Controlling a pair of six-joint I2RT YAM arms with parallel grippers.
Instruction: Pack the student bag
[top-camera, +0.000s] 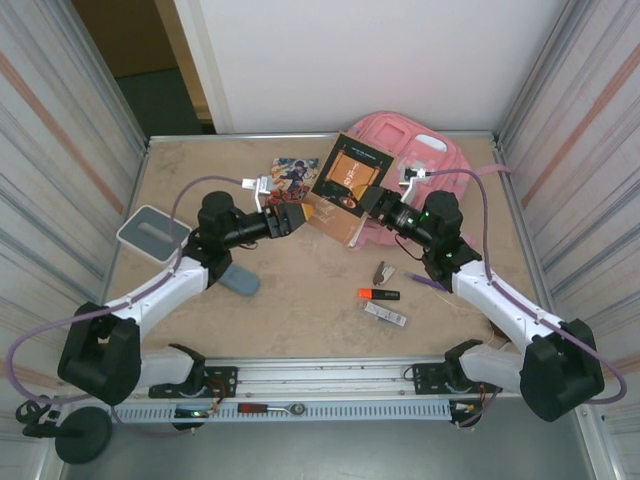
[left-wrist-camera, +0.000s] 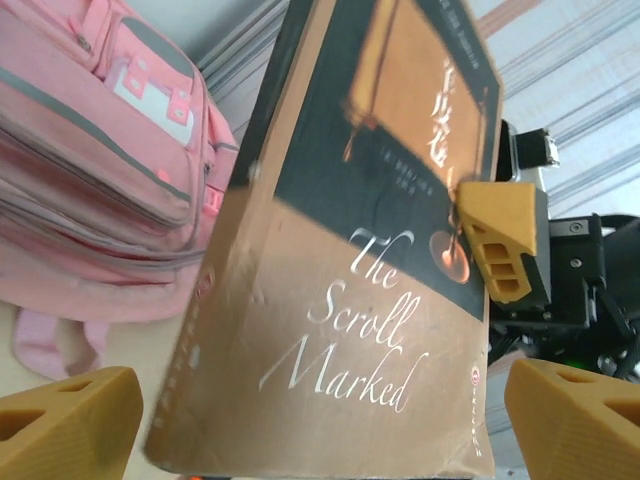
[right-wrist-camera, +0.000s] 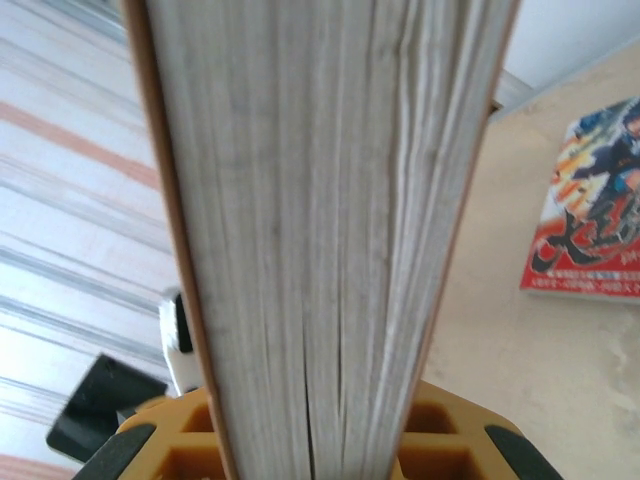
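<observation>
The student bag (top-camera: 420, 150) is a pink backpack lying at the back right of the table; in the left wrist view the student bag (left-wrist-camera: 90, 180) shows its zipped pockets and a white patch. A thick brown and black book (top-camera: 345, 185) titled "The Scroll Marked" (left-wrist-camera: 340, 280) is held up on edge in front of the bag. My right gripper (top-camera: 372, 200) is shut on it, its pads (right-wrist-camera: 170, 450) pressing both covers beside the page edges (right-wrist-camera: 320, 230). My left gripper (top-camera: 290, 218) stands open, and its fingers (left-wrist-camera: 65, 425) are wide apart on either side of the book's lower end.
A comic book (top-camera: 293, 175) lies flat behind the left gripper. A grey case (top-camera: 152, 230) sits at the left and a blue-grey pouch (top-camera: 238, 280) lies near the left arm. An orange highlighter (top-camera: 378, 294), a white stick (top-camera: 385, 315), a clip (top-camera: 383, 272) and a purple pen (top-camera: 425, 283) lie front right.
</observation>
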